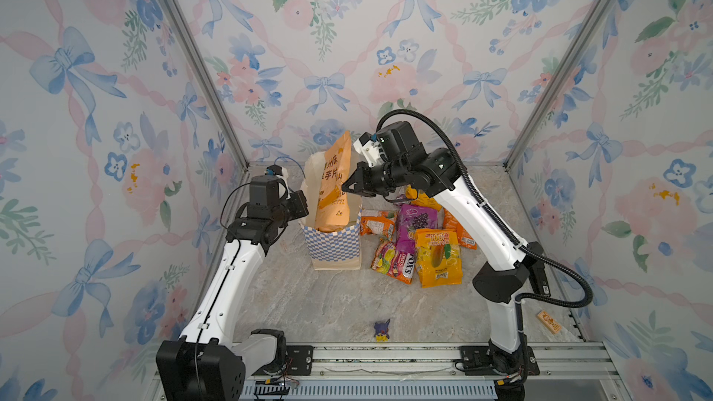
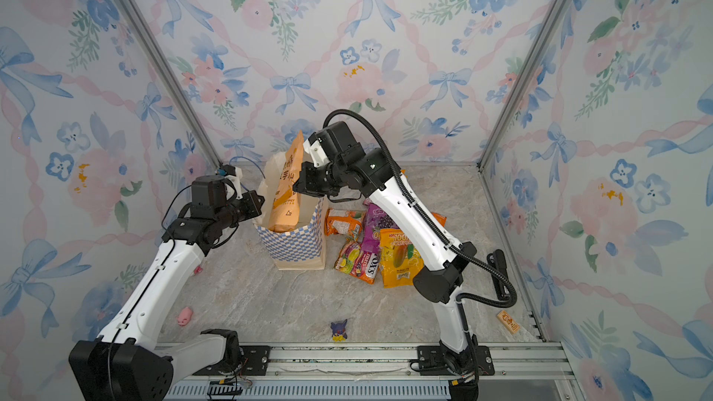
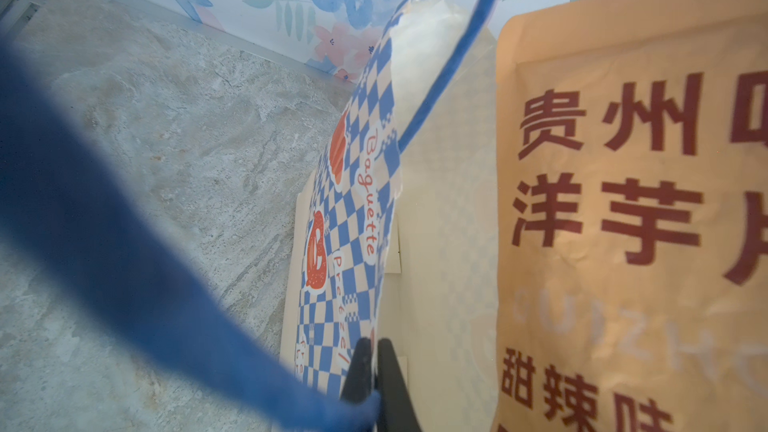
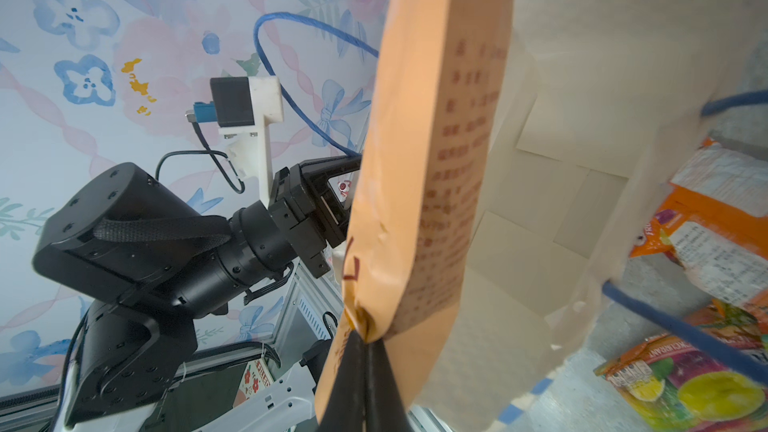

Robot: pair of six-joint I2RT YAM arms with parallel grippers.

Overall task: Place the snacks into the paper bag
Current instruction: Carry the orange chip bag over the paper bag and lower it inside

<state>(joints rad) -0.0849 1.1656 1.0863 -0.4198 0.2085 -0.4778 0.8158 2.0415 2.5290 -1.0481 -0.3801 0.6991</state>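
Pinching the tall orange chip packet (image 4: 432, 139) by its edge, the right claw (image 4: 366, 351) is holding it half inside the paper bag (image 1: 332, 243), which is standing left of the worktop's (image 1: 308, 302) centre. The left claw (image 3: 372, 344) is clamping the bag's rim. About six loose packets (image 1: 438, 256) are waiting beside the bag on marbled stone, with floral wallpaper (image 1: 347, 52) enclosing everything.

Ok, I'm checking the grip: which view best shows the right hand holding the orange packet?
The right wrist view: the right hand pinches the edge of the orange packet close up. Both top views show it small, at the paper bag. The left wrist view shows the packet's printed face but not the right hand.
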